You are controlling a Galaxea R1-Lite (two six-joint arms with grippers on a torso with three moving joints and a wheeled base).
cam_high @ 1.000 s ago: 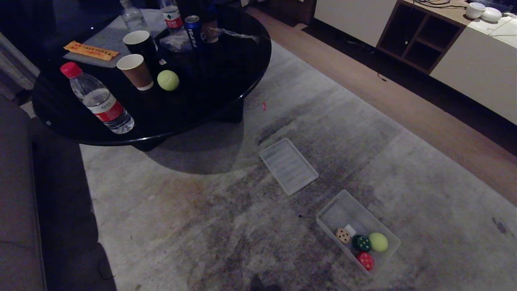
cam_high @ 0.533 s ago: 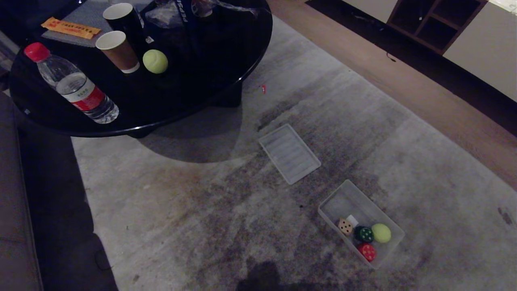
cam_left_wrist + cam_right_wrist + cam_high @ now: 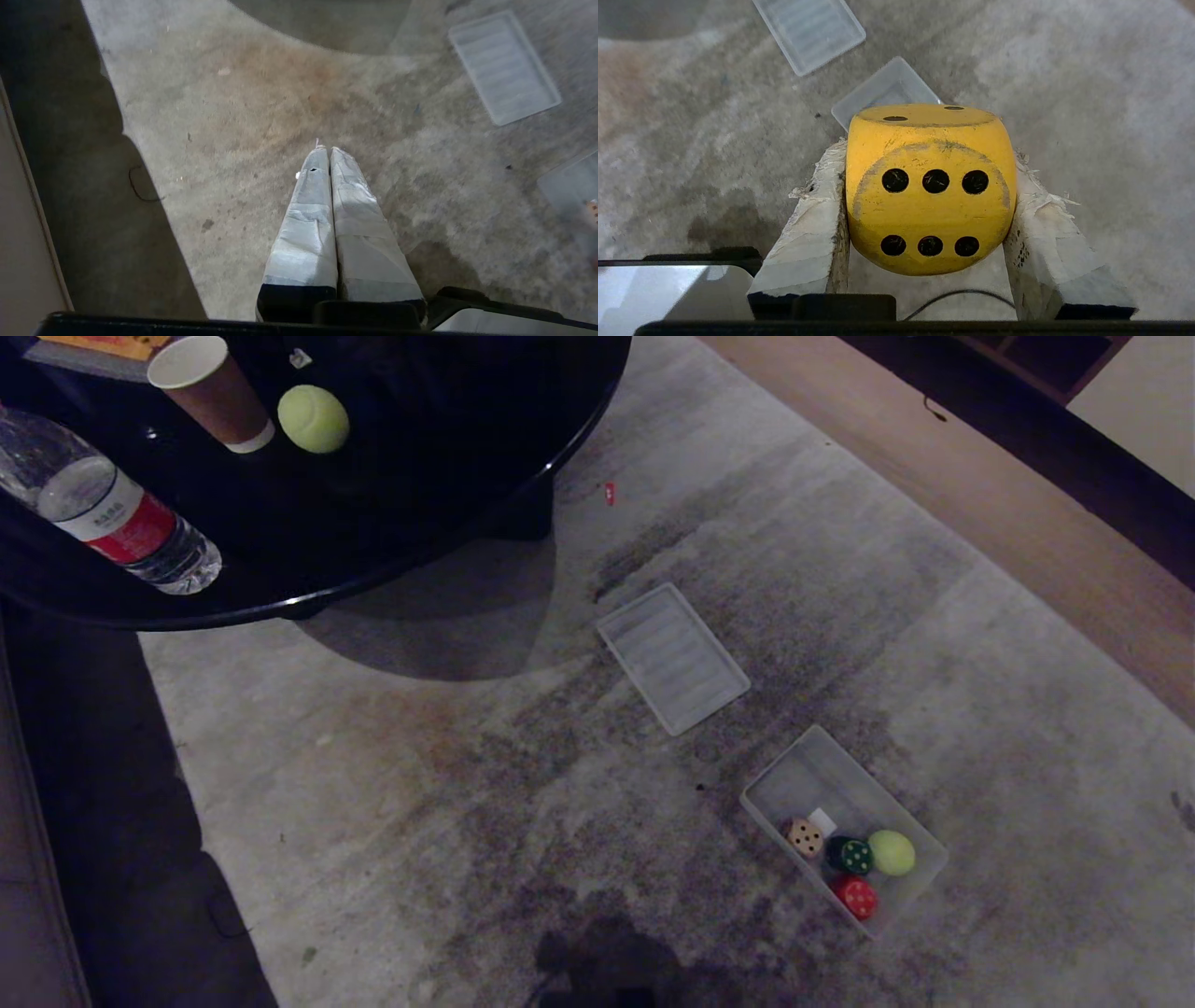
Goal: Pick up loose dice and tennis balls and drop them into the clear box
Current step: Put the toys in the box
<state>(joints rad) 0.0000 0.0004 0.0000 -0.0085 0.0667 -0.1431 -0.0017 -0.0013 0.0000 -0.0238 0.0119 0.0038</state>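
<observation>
Our head view tilts down; nothing itself shifts. Right gripper [image 3: 927, 186] fingers clamp the yellow die [image 3: 930, 186]; left gripper [image 3: 329, 154] fingers closed, empty.

Open far half of the box, crowded near half

In the clear box [image 3: 812, 767] the far end is bare; the near end holds the beige die [image 3: 803, 836], green die [image 3: 850, 855], red die [image 3: 856, 897] and a tennis ball [image 3: 892, 852]. The lid [image 3: 672, 656] lies just beyond on the carpet [image 3: 420, 784]; the black table [image 3: 420, 476] overhangs far left.

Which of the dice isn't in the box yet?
The yellow die, clamped in the right gripper; the beige, green and red dice lie in the clear box.
</observation>
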